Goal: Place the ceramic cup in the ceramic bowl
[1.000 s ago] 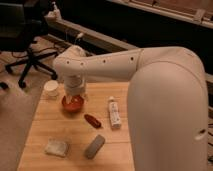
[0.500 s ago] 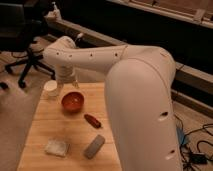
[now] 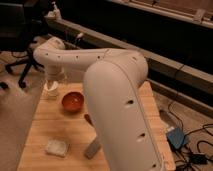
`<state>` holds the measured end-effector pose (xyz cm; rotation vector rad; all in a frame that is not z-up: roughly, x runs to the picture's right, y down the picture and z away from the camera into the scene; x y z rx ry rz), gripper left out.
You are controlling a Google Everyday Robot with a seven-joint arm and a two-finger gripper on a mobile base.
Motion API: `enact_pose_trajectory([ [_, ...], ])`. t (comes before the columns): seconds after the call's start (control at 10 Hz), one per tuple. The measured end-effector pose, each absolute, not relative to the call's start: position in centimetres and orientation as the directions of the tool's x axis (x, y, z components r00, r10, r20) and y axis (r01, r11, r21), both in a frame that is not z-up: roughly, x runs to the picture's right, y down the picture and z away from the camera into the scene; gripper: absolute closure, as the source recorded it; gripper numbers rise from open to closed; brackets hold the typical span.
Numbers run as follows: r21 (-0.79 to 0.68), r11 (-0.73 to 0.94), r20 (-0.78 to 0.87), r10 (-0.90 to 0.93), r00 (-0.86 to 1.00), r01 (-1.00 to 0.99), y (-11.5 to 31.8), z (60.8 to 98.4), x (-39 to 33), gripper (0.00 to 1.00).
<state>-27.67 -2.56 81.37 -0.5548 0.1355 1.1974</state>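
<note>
The white ceramic cup (image 3: pixel 49 92) stands at the back left corner of the wooden table (image 3: pixel 50 125). The red-orange ceramic bowl (image 3: pixel 72 101) sits just to its right, empty. My gripper (image 3: pixel 54 82) hangs from the white arm (image 3: pixel 75 57) directly over the cup, well above its top, and hides part of it. The cup still rests on the table.
A small dark-red oblong object (image 3: pixel 88 119) lies in front of the bowl, half hidden by my arm. A grey block (image 3: pixel 92 148) and a whitish sponge (image 3: pixel 56 147) lie near the front edge. An office chair (image 3: pixel 20 35) stands behind on the left. Cables and a blue box (image 3: pixel 177 137) lie on the floor to the right.
My gripper has moved left from above the red bowl to over the white cup. The arm's big link now fills the middle of the view and hides the white tube.
</note>
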Motion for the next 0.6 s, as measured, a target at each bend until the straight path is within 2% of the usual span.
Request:
enact_pose_trajectory([
  [0.6, -0.288, 0.201, -0.412, 0.856, 0.311, -0.936, -3.2, 86.6, -30.3, 0.35],
])
